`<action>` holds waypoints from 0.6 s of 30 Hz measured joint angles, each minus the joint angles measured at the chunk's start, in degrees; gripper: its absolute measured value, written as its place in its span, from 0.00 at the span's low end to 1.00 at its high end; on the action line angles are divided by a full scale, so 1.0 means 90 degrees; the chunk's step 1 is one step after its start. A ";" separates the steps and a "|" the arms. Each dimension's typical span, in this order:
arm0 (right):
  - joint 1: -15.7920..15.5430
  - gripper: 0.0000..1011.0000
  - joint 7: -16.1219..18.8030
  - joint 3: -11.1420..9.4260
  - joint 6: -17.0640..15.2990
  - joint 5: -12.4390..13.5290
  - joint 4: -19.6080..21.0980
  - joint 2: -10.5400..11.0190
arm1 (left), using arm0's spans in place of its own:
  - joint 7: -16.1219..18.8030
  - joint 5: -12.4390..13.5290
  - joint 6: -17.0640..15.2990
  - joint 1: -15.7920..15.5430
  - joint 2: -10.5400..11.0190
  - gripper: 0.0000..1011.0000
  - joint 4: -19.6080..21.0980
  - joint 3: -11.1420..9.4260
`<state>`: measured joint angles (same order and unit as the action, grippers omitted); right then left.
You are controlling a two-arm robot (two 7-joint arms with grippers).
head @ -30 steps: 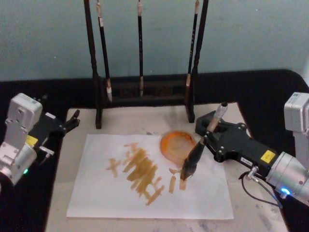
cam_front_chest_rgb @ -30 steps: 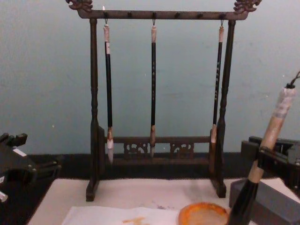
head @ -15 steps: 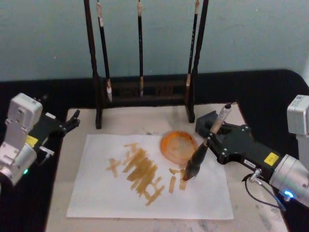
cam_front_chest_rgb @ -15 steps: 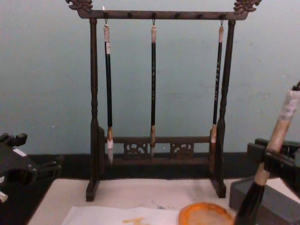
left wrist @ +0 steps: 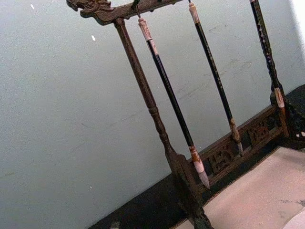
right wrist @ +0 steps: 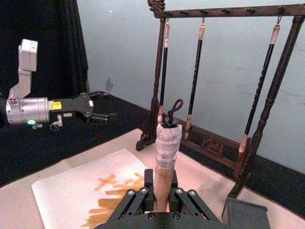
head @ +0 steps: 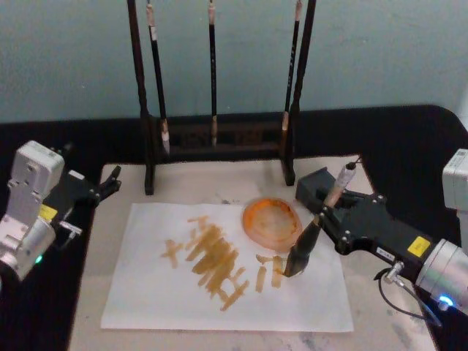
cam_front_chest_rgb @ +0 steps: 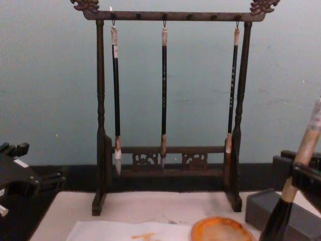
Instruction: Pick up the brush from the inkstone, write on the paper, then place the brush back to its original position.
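Observation:
My right gripper [head: 322,217] is shut on the brush [head: 311,235], gripping where the tan handle meets the black lower section. The brush leans, with its dark tip resting on the white paper [head: 153,292] just right of the orange strokes [head: 212,259]. In the right wrist view the taped handle of the brush [right wrist: 167,143] rises between the jaws of my right gripper [right wrist: 160,199]. The dark rectangular inkstone [head: 316,186] sits behind the gripper at the mat's back right corner. At the mat's left edge my left gripper [head: 108,183] is parked, open and holding nothing.
A round orange dish [head: 272,219] lies on the paper's back right edge, close to the brush. A dark wooden rack [cam_front_chest_rgb: 165,150] with three thin hanging brushes stands at the back. The cream mat [head: 91,300] lies on a black tabletop.
My right gripper has carried the brush a little to the right and toward the front, dragging the tip across the paper. The left arm has stayed still.

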<state>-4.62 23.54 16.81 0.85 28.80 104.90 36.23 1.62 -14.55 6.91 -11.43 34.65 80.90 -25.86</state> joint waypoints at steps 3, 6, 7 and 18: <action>-0.0057 0.16 0.0015 -0.0049 -0.0022 -0.0046 0.0040 -0.0007 | 0.0000 0.0000 0.0000 0.0000 0.0000 1.00 0.0000 0.0000; -0.0130 0.16 0.0022 -0.0125 -0.0045 -0.0102 0.0092 -0.0021 | 0.0000 0.0000 0.0000 0.0000 0.0000 1.00 0.0000 0.0000; -0.0145 0.16 0.0023 -0.0141 -0.0045 -0.0110 0.0102 -0.0024 | 0.0000 0.0000 0.0000 0.0000 0.0000 1.00 0.0000 0.0000; -0.0312 0.16 0.0040 -0.0338 -0.0047 -0.0196 0.0194 -0.0057 | 0.0000 0.0000 0.0000 0.0000 0.0000 1.00 0.0000 0.0000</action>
<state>-7.43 23.90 13.76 0.42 27.03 106.65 35.71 1.62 -14.55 6.91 -11.43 34.64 80.90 -25.86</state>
